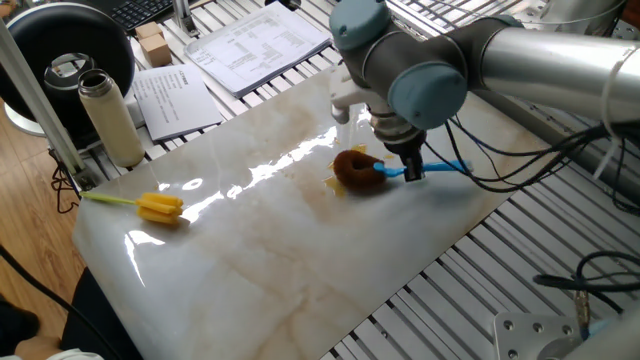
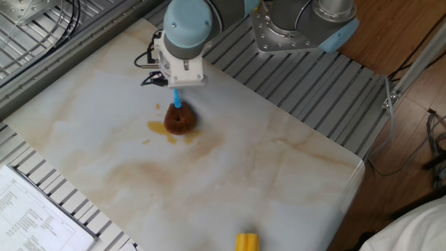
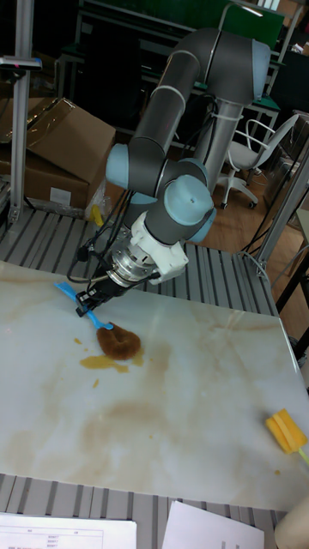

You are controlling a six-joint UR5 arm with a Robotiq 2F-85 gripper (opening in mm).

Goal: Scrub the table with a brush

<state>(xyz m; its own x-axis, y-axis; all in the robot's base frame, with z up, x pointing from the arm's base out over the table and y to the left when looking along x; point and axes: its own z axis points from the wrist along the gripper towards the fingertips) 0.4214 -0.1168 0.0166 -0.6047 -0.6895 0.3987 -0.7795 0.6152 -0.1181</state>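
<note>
Hiding gripper [image 1: 411,168] grip on brush [image 1: 357,170]

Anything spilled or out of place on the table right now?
Yes: an amber puddle with small splashes lies on the table, right beside the brush head. The pincer grips the brush's blue handle. Nothing else looks odd.
</note>
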